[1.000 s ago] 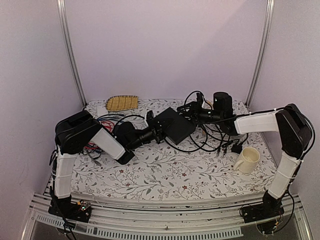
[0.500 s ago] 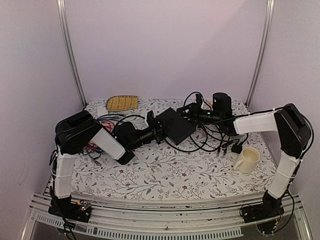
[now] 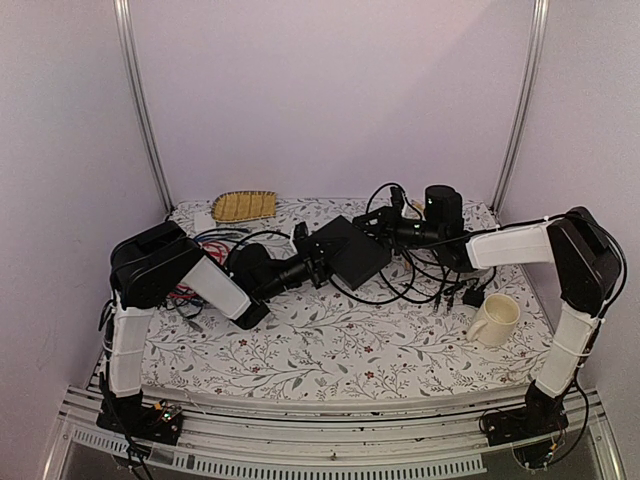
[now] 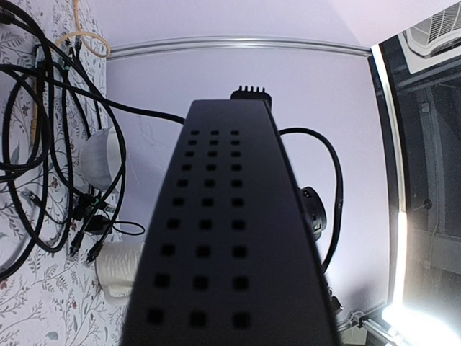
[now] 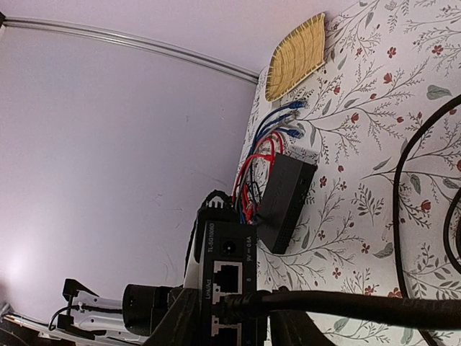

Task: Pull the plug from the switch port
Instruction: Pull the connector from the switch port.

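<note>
Although both arms are at the work, extraction is judged not yet begun. Above the floral table (image 3: 330, 350), the switch (image 3: 345, 250) is held up near the centre, toward the back, between the two grippers.

The left gripper (image 3: 312, 265) meets the near-left edge of the box. The left wrist view is filled by the vented top of the box and shows no fingers, so it cannot be told whether this gripper is clamped. It is judged to be bracing the box.

The right gripper (image 3: 385, 228) is at the socket edge. In the right wrist view its fingers (image 5: 180, 317) stand apart, one on each side of the plug (image 5: 232, 305), not pressed on it. The black cable (image 5: 346, 306) runs in from the right of that view to the plug, which sits fully seated in its port.

Remaining, by judgement:
- Close the right gripper on the plug.
- Hold the box steady.
- Draw the plug straight out along the port axis.

Legible on the socket face:
- "9V" and "0.6A" beside the round power jack.
- "Lnk/Act" next to the ports.
- A model line beginning "TL-"; the rest is too small to confirm.
</note>
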Robot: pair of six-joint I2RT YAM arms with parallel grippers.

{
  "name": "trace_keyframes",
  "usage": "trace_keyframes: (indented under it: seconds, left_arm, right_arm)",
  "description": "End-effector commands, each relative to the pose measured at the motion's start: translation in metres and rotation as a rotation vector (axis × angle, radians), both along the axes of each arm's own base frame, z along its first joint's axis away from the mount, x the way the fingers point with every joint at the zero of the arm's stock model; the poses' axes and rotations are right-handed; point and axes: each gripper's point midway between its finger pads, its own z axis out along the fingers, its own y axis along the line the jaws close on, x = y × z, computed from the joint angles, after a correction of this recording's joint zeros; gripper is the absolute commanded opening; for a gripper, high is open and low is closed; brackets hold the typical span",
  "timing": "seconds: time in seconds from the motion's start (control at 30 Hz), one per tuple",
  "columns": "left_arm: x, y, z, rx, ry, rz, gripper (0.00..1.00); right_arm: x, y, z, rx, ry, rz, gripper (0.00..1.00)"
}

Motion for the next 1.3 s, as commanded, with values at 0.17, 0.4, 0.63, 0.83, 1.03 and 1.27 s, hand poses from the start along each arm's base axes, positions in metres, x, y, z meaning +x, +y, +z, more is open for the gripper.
trace_keyframes:
  seconds: [0.17, 0.4, 0.63, 0.83, 1.03, 1.27]
  left_arm:
    - [-0.01, 0.0025, 0.0367, -0.11, -0.102, -0.014, 0.0]
    - [-0.0089, 0.0039, 0.0377, -0.118, -0.103, -0.012, 0.0]
    - [-0.008, 0.0047, 0.037, -0.124, -0.101, -0.011, 0.0]
    - [-0.0071, 0.0055, 0.0352, -0.123, -0.098, -0.01, 0.0]
    - [-0.0066, 0.0038, 0.0327, -0.121, -0.093, -0.014, 0.0]
    - [-0.0043, 0.0045, 0.0331, -0.123, -0.093, -0.005, 0.0]
  right_arm:
    - [0.0052, 0.0073, 0.0108, 0.033, -0.039, 0.007, 0.26]
    - [0.006, 0.0084, 0.0139, 0.047, -0.05, 0.01, 0.2]
    - [0.0073, 0.0093, 0.013, 0.05, -0.048, 0.016, 0.14]
    - [0.0076, 0.0106, 0.0107, 0.05, -0.04, 0.026, 0.07]
    - [0.008, 0.0092, 0.0089, 0.049, -0.036, 0.027, 0.02]
    - [0.01, 0.0064, 0.0086, 0.051, -0.037, 0.018, 0.01]
